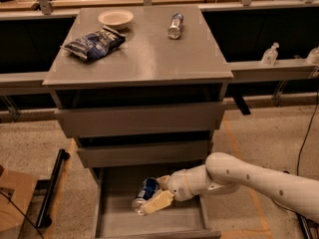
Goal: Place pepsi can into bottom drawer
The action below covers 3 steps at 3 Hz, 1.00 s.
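The pepsi can (145,191), dark blue with a silver end, lies tilted on its side inside the open bottom drawer (117,218) of the grey cabinet. My gripper (154,195) reaches in from the right and is shut on the can, one tan finger (159,201) under it. The can is low over the drawer's flat grey floor, near its middle. I cannot tell whether it touches the floor. My white arm (249,178) extends to the lower right.
On the cabinet top (144,54) lie a blue chip bag (93,44), a white bowl (115,18) and a slim silver-and-blue can (175,26). The two upper drawers (139,119) are closed. A black bar (52,185) and a cardboard box (12,203) stand at left.
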{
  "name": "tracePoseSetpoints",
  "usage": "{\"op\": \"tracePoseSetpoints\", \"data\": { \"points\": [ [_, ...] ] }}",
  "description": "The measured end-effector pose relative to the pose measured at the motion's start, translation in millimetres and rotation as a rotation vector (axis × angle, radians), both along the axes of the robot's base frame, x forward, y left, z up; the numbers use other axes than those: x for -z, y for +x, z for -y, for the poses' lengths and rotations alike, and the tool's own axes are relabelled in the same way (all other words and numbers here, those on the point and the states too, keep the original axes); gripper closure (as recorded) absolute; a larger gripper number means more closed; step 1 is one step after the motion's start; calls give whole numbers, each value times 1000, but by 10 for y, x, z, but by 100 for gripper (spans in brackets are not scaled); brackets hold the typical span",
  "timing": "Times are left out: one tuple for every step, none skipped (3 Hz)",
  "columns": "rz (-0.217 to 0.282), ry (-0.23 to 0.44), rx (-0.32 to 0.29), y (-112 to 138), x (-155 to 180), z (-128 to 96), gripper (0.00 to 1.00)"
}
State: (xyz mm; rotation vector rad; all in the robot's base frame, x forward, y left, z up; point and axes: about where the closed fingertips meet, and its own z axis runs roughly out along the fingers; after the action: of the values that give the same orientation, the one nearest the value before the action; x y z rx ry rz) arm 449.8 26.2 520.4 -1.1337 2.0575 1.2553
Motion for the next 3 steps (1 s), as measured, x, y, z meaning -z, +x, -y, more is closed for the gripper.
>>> {"op": "tracePoseSetpoints", "data": {
  "points": [
    [88,-106,-70,157,526,-85,100],
    [129,-194,-70,387,1064,-53,100],
    [71,-199,11,612,1493,4,100]
  ]
}}
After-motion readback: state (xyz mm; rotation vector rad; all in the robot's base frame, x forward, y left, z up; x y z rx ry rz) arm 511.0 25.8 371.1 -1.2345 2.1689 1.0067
